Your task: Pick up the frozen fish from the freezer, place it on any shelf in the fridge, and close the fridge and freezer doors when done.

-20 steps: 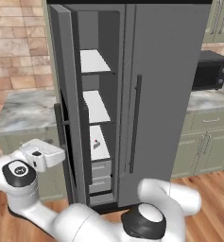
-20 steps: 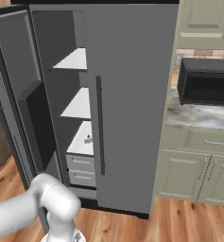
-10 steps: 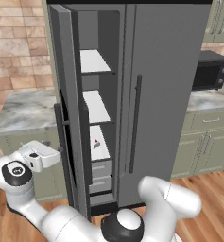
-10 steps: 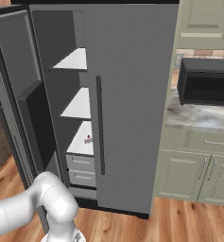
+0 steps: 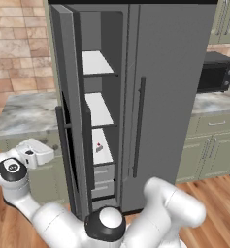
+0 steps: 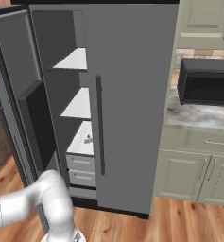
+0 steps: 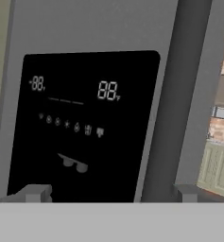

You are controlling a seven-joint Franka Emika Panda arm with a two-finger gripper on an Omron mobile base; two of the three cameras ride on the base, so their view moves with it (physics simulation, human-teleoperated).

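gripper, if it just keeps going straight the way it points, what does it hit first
Most likely the black dispenser panel on the outer face of the open freezer door; the gripper points squarely at it. How far off it is cannot be told.

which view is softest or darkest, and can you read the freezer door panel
Hand view: dispenser panel readable, pale "88" digits on black, slightly soft. Left base view: freezer evenly lit, white shelves bright. Right base view: open freezer door darker inside, small shelf item too blurred to identify.

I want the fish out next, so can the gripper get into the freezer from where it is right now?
Probably not yet: the gripper faces the outer side of the open freezer door, its dispenser panel ahead, so the door stands between it and the shelves.
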